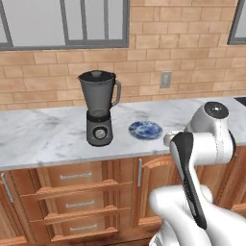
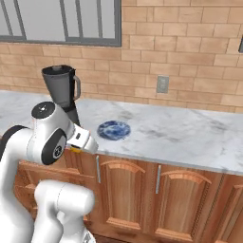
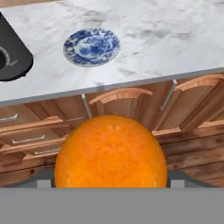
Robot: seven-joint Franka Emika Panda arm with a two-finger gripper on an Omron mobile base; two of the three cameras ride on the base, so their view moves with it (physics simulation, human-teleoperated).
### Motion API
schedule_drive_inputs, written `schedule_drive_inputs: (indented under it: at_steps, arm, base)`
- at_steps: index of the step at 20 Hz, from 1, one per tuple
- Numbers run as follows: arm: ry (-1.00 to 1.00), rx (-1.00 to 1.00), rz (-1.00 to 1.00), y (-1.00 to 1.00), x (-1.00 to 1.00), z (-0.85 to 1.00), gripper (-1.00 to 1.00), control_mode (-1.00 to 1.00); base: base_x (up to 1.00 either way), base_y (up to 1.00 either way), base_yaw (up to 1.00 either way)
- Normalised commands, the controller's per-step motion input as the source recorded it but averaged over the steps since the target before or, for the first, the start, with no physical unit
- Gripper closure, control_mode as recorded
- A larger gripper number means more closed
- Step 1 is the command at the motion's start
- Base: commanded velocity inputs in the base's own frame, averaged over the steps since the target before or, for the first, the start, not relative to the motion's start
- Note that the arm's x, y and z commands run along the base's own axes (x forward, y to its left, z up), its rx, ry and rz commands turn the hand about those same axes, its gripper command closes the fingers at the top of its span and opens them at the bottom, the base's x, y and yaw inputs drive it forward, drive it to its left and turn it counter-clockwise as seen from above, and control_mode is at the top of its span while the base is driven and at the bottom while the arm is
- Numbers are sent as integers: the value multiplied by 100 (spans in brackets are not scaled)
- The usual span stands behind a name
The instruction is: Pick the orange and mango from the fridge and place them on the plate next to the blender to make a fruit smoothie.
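Carrying the orange (image 3: 110,151), the tool (image 3: 110,177) is closed around the bright fruit, which sits large at the bottom of the hand view between the two tips and hides most of them. In that view the fruit hangs in front of the wooden cabinet doors (image 3: 131,98), below the edge of the marble desk (image 3: 175,39) and not yet over it. The plate (image 1: 145,129) lies bare on the desk just beside the blender (image 1: 99,108), on the side of the blender's handle as the left base view shows it; nothing rests on its blue-and-white pattern. In the right base view the arm (image 2: 50,135) is folded low in front of the cabinets, and a sliver of orange peeks out at its wrist. As a judgement, the task is under way but no fruit is delivered: the orange is out of the fridge and near the drop-off, yet it must be lifted above the desk edge, brought over the plate and let go. The mango is left to fetch afterwards, so roughly the first quarter looks complete.
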Motion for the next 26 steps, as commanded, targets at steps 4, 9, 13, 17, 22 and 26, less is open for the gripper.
schedule_drive_inputs:
  at_steps: [4, 9, 13, 17, 22, 26]
  arm:
    - [0, 0, 0, 0, 0, 0, 100, 100]
    - [7, 10, 6, -5, 76, -17, 100, -100]
    - [17, 7, 10, -2, 100, -31, 100, -100]
    - [17, 2, 12, -8, 97, -49, 100, -100]
    - [17, 0, 15, -17, 82, -52, 100, -100]
    - [3, 0, 10, -3, 61, -29, 100, -100]
  base:
    - [61, 0, 0]
    - [12, 0, 0]
    - [0, 0, 0]
    - [0, 0, 0]
    - [0, 0, 0]
    - [0, 0, 0]
